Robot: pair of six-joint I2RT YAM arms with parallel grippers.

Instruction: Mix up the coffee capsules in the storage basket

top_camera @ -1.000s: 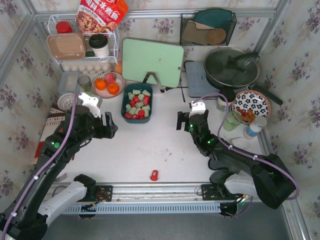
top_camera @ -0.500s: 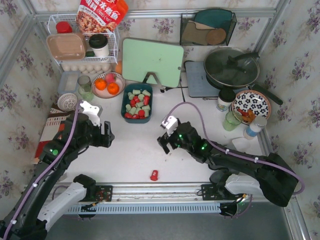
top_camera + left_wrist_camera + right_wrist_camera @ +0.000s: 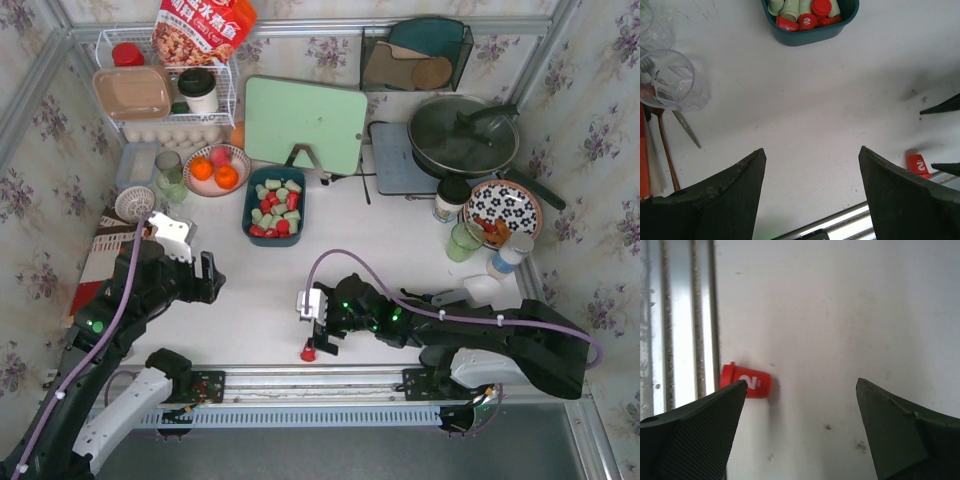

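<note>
The dark teal storage basket [image 3: 274, 205] holds several red and pale green coffee capsules [image 3: 276, 208]; its near end also shows in the left wrist view [image 3: 810, 31]. One red capsule [image 3: 309, 350] lies on its side on the table by the front rail, seen in the right wrist view [image 3: 746, 381] and the left wrist view [image 3: 917, 164]. My right gripper [image 3: 322, 333] is open just above and beside this capsule, its left finger tip overlapping it in the wrist view. My left gripper [image 3: 205, 277] is open and empty over bare table left of the basket.
Metal rail [image 3: 320, 372] runs along the front edge. A clear glass [image 3: 675, 80] and spoon lie at the left. Bowl of oranges [image 3: 216, 168], green cutting board [image 3: 305, 125], pan with lid [image 3: 462, 135], patterned plate [image 3: 503, 208] and green cup [image 3: 463, 240] stand behind.
My right arm has swung from the right middle down and left to the lone red capsule near the front rail. My left gripper has drawn back slightly toward the near left.
</note>
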